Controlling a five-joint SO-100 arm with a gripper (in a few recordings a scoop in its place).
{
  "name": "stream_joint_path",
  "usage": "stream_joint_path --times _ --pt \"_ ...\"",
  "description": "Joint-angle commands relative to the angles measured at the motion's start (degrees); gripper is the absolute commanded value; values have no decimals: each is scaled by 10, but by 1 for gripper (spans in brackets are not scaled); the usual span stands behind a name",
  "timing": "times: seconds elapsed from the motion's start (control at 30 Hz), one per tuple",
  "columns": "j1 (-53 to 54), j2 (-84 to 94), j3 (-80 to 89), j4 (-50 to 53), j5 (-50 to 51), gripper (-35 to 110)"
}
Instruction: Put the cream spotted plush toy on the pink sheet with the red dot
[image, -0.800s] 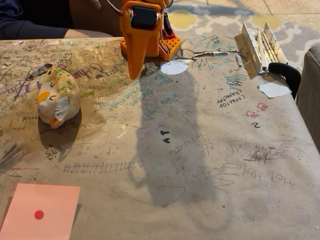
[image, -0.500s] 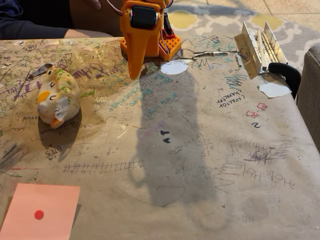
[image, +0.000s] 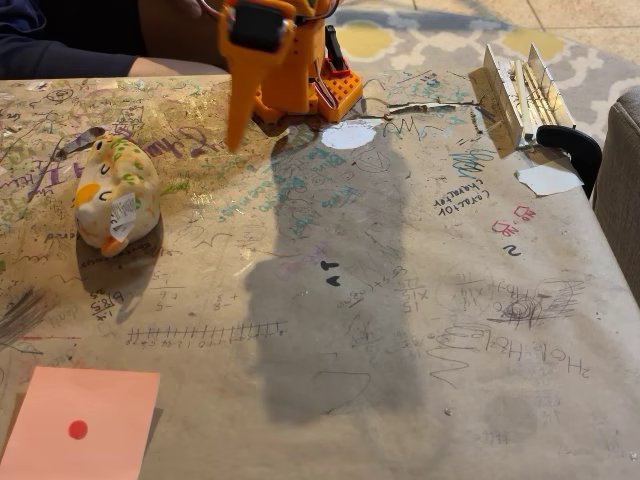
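Note:
The cream spotted plush toy (image: 115, 195) lies on the scribbled brown table at the left, its white tag facing the camera. The pink sheet (image: 85, 420) with its red dot (image: 77, 429) lies flat at the front left corner, well below the toy. My orange gripper (image: 233, 138) hangs tip-down at the back of the table, up and to the right of the toy and clear of it. Its fingers read as one tapered, motion-blurred wedge with nothing between them.
White paper scraps (image: 348, 135) (image: 548, 180) lie near the back. A metal bracket (image: 520, 88) and a black clamp (image: 572, 145) sit at the back right edge. A person's dark sleeve (image: 50, 45) rests behind the table at the left. A grey couch (image: 622, 180) borders the right.
The gripper has swung left toward the toy's side, and its shadow on the table shifted left with it. Toy and sheet have not moved.

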Motion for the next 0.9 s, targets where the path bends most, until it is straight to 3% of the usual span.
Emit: stream_joint_path --times 0.0,0.17,0.6,0.87 --pt "75 -25 -24 -44 -19 5" --pt "145 -201 -69 -95 -44 18" --pt "239 -717 -381 -49 -78 21" --pt "261 -760 -378 -60 -94 21"
